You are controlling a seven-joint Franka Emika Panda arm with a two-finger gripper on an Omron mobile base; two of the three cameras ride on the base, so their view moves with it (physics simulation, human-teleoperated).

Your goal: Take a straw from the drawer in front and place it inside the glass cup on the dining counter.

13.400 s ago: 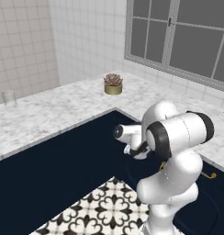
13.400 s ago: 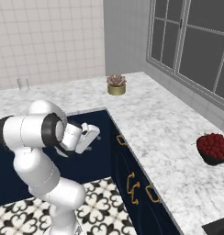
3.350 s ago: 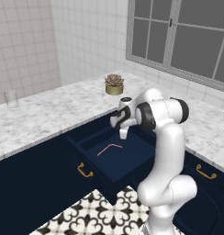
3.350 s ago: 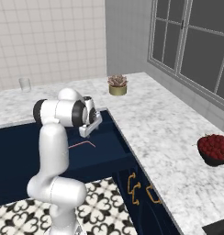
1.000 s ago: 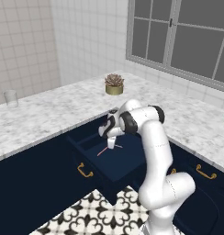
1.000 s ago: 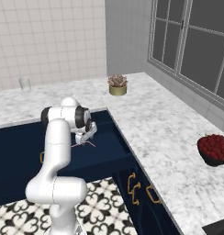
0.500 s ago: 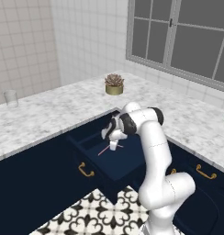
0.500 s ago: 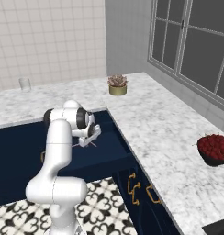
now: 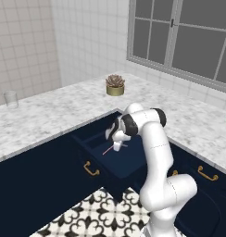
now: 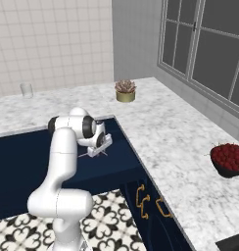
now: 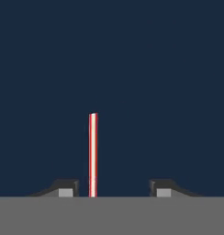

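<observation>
The gripper (image 11: pixel 114 190) is seen lowered into the open drawer (image 9: pixel 128 162), its fingertips (image 11: pixel 65 189) standing partly apart with the straw (image 11: pixel 92 153) lying between them on the dark drawer floor. In the hand view the straw sits close against the left fingertip, well off the midline of the gap, and no contact on both sides can be made out; nothing is judged to be held yet.

In the left base view the straw (image 9: pixel 109 149) is seen as a thin pink line at the gripper (image 9: pixel 117 146), inside the drawer. The glass cup (image 9: pixel 10 99) stands far off to the left on the dining counter (image 9: pixel 45 115), well apart from the drawer; a potted succulent (image 9: pixel 115 85) stands on the far part of the bench.

The main risk is judged to lie in the closing itself. With the straw so thin and so far to one side, it could be pushed along or rolled by one fingertip instead of being pinched. A grip taken near one end could also let the straw swing or slip during the lift.
</observation>
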